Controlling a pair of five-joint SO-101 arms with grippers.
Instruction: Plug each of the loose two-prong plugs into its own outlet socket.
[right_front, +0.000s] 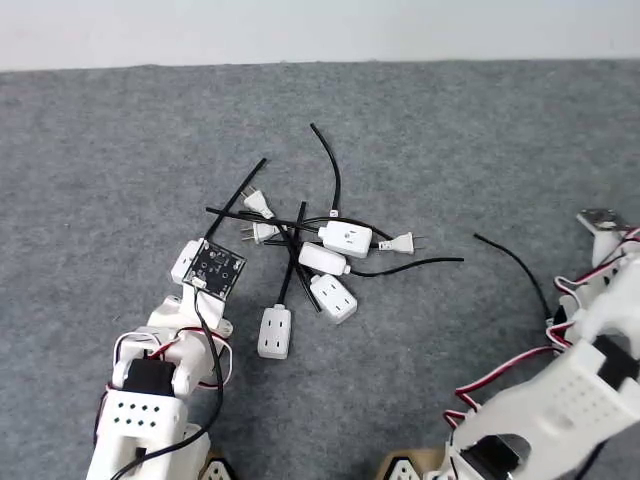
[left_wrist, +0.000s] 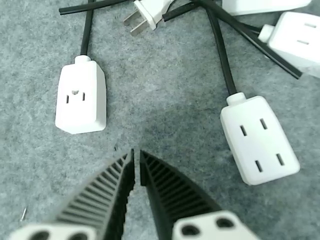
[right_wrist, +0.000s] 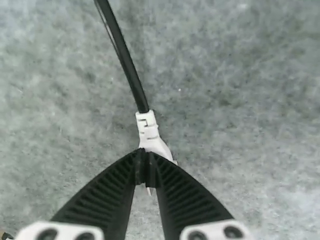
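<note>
The 2-prong plug (right_wrist: 151, 139) lies just under the fingertips of the right hand (right_wrist: 146, 167), which is closed tight on nothing. The plug's long axis runs straight in line with the hand. The black cord (right_wrist: 122, 55) leads out ahead of the fingertips over the grey surface (right_wrist: 250, 100), and what looks like 1 prong tip pokes back between the fingers toward the wrist. As I judge it, the prongs face the wrong way for pushing forward into anything. The sockets (right_front: 333, 297) lie in a tangle well apart from this hand, off to its left and far nearer the left hand (left_wrist: 136, 161). That hand hovers low with its fingers drawn together on nothing, a single socket (left_wrist: 80, 97) ahead on 1 side and a double socket (left_wrist: 257, 137) ahead on the other. The next move likely turns on getting hold of the plug.
</note>
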